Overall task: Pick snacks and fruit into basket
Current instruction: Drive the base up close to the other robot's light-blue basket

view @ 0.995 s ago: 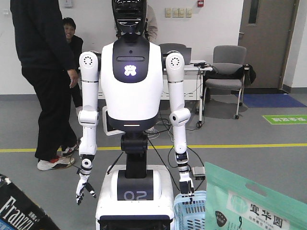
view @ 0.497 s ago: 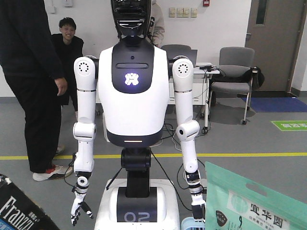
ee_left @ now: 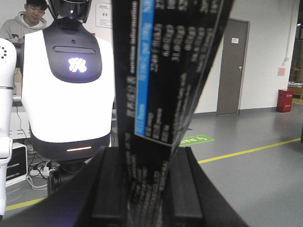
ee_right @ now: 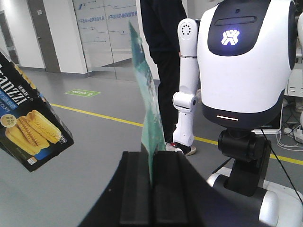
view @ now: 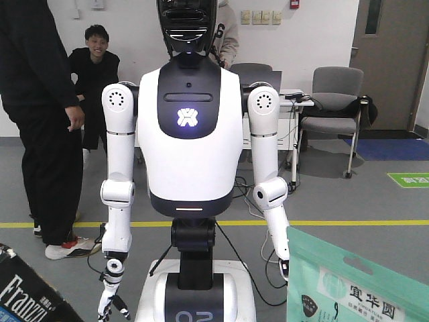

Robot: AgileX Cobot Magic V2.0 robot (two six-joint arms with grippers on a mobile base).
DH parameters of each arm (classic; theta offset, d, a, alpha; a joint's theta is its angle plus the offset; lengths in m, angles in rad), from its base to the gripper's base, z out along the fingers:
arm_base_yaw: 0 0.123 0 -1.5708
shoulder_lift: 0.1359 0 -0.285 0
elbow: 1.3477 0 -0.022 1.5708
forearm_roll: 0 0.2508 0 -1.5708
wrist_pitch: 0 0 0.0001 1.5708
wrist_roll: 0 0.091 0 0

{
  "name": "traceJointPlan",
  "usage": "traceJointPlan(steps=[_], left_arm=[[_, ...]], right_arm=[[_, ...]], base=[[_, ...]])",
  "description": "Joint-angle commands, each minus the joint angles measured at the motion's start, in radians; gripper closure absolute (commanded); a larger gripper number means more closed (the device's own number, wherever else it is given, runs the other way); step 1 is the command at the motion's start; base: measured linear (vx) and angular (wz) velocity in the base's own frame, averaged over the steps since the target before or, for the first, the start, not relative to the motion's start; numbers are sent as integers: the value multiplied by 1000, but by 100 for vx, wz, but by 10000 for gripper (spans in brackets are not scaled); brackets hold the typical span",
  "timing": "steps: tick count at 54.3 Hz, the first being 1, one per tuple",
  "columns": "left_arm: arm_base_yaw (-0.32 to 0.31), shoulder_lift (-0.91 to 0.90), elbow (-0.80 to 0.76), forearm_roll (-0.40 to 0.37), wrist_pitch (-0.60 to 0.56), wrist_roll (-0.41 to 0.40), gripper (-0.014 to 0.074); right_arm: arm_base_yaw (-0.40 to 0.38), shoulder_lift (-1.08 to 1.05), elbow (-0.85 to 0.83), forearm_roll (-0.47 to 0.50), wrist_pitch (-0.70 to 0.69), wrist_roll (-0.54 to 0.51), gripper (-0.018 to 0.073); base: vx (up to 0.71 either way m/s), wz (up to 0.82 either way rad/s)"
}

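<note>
Our left gripper [ee_left: 147, 158] clamps the black lettered packet [ee_left: 165, 71], our right gripper [ee_right: 151, 160] the mint-green plastic pouch [ee_right: 147, 90], one at lower left, the other at lower right, presumably basket-bound.

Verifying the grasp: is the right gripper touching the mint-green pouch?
Touching. Right wrist view: the right gripper pinches the mint-green pouch edge-on between its fingers.

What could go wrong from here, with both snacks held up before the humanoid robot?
The mint-green pouch is pinched only along its bottom edge by the right fingers, so it may flop or slip. The black packet blocks much of the left wrist view. No basket is in view, so a release could miss.
</note>
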Motion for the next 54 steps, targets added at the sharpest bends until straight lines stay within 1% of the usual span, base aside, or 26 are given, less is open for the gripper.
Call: traceJointPlan(steps=[1,54], left_arm=[[-5,3,-27,-39,-81,-6,596],[-5,3,-27,-39,-81,-6,596]], right_arm=[[-3,7,-34,12,35,-4,568],[-3,7,-34,12,35,-4,568]], base=[[7,1],[1,0]])
